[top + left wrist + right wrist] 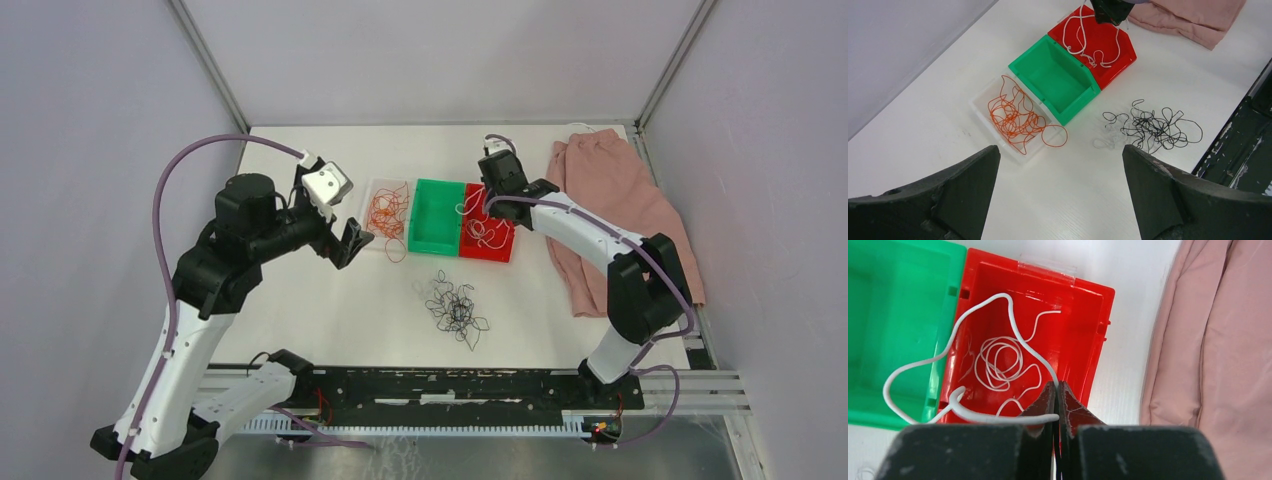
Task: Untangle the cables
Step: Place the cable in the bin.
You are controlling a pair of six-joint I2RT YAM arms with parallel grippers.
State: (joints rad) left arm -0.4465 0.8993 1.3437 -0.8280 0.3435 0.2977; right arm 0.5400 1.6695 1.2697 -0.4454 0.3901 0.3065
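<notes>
The cables are sorted by colour. A black clump (455,310) (1153,127) lies loose on the table, with a few white strands (1105,142) at its left. Orange cables (388,212) (1015,117) fill a clear tray (980,102), and one loop spills over its edge. White cables (998,362) lie in the red bin (500,245) (1083,315). My right gripper (490,195) (1057,383) hangs over that bin, shut on one white cable (1013,320), which loops out over the green bin's rim. My left gripper (352,243) (1060,150) stands wide open above bare table by the clear tray, holding nothing.
An empty green bin (435,215) (1055,80) (898,300) sits between the clear tray and the red bin. A pink cloth (610,200) (1218,340) lies at the right of the table. A black rail (450,385) runs along the near edge.
</notes>
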